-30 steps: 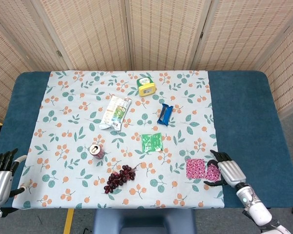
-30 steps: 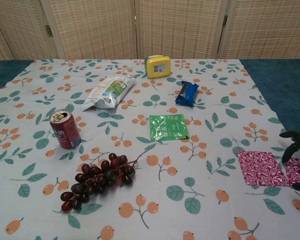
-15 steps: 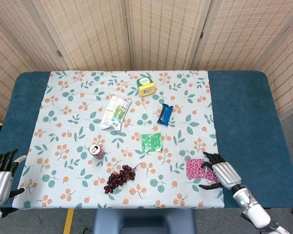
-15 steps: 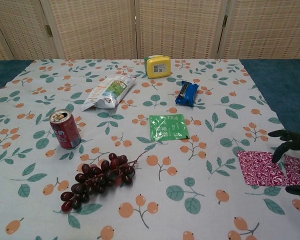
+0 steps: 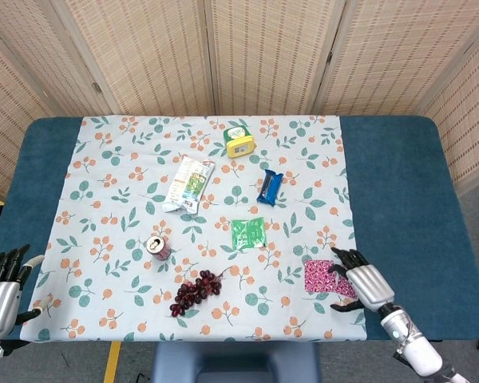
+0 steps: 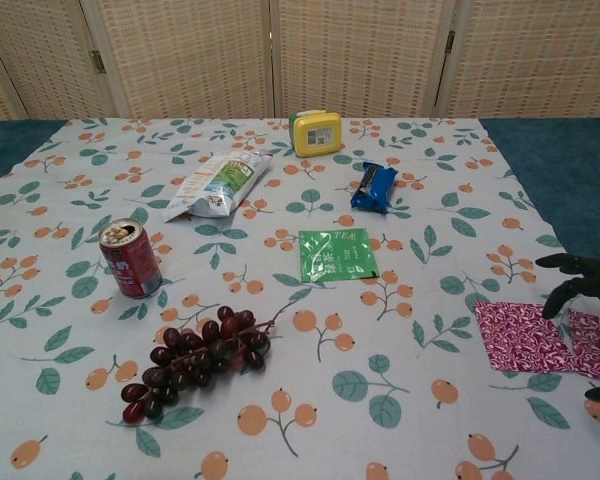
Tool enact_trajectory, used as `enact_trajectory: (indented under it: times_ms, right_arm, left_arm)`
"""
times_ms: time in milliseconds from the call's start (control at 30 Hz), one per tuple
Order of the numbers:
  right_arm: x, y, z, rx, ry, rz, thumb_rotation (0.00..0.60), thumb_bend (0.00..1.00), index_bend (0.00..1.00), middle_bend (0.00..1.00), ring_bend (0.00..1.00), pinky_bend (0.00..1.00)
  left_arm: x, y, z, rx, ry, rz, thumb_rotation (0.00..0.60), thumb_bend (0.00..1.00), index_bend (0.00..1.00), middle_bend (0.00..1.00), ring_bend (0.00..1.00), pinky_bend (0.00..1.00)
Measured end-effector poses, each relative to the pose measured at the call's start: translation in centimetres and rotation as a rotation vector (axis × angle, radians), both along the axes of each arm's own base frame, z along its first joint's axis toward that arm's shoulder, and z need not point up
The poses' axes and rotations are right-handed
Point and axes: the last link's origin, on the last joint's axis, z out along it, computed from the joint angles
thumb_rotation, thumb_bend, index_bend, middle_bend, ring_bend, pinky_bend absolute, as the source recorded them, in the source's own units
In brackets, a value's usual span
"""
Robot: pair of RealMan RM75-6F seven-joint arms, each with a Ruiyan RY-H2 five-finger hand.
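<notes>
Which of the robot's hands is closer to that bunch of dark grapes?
Right, though only slightly. The right hand hovers over the pink packets, across the cloth from the grapes. The left hand hangs off the table's near left corner.

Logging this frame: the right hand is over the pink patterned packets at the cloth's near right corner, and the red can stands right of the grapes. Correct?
Not quite. The right hand is over the pink patterned packets, but the red can stands left of the grapes and further back, as the chest view shows.
</notes>
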Motion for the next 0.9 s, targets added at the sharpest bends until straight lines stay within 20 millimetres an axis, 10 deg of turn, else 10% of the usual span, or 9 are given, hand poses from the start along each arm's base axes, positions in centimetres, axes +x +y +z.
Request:
enact_trajectory:
  times_ms: [900]
  right_arm:
    - [-0.3, -2.7, -2.1, -0.04, 0.058, 0.005, 0.448, 0.15, 0.23, 0.03, 0.0, 0.0]
  left_arm:
    - [-0.5, -0.1, -0.2, -0.008, -0.006, 0.016, 0.6, 0.27, 0.23, 0.07, 0.08, 0.0]
